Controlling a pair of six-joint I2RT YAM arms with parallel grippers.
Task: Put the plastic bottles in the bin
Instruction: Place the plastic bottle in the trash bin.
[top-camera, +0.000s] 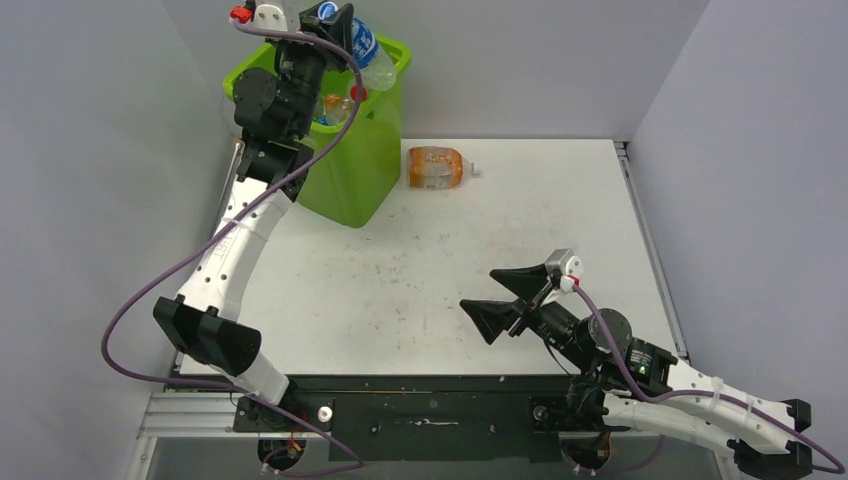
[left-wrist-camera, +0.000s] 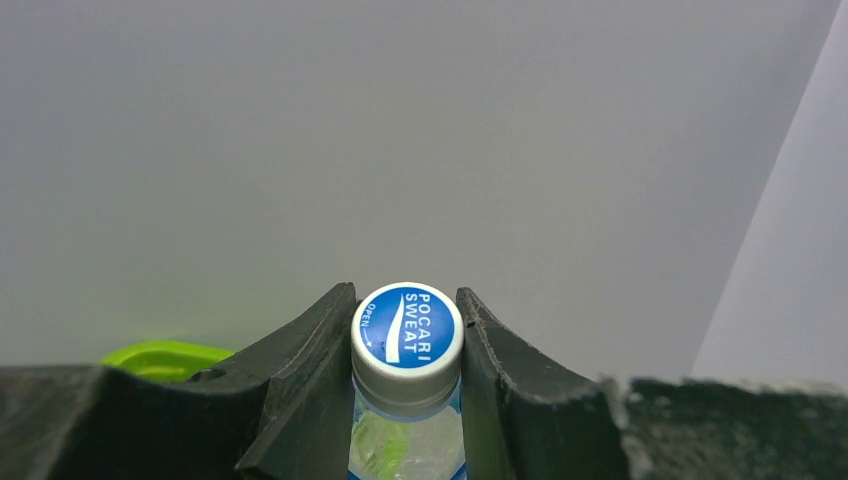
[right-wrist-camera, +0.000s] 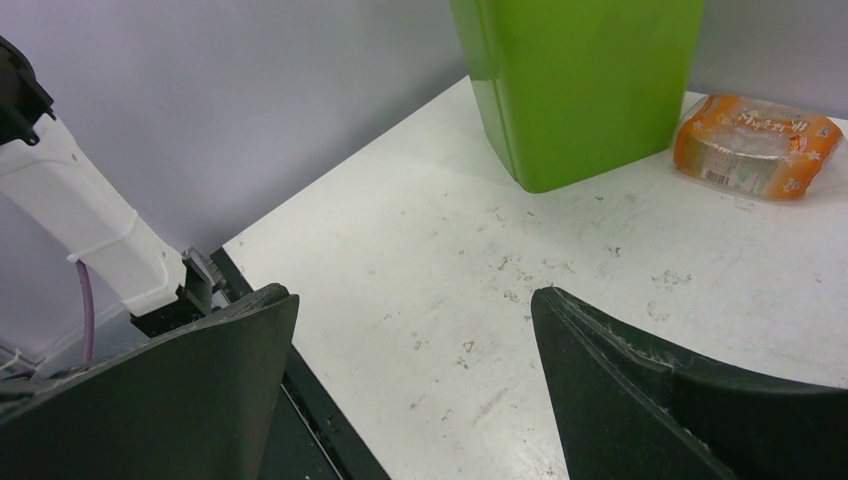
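We see the left hand (left-wrist-camera: 405, 292) raised above the tall lime-green plastic bin (top-camera: 372, 150), which stands at the far left of the white surface (top-camera: 400, 290). Its two dark fingers are closed on the neck of a clear plastic bottle (top-camera: 366, 48) with a blue label and a blue-and-white cap reading Pocari Sweat. From above, that bottle hangs tilted over the far side of the bin's open top, cap end in the hand. Inside the bin we make out other bottles (top-camera: 335, 108), partly hidden by the arm. An orange plastic bottle (top-camera: 436, 167) with a white cap lies on its side on the surface just right of the bin. The right hand (top-camera: 477, 288) hovers over the near right part of the surface, fingers spread wide with nothing between them, well apart from the orange bottle.
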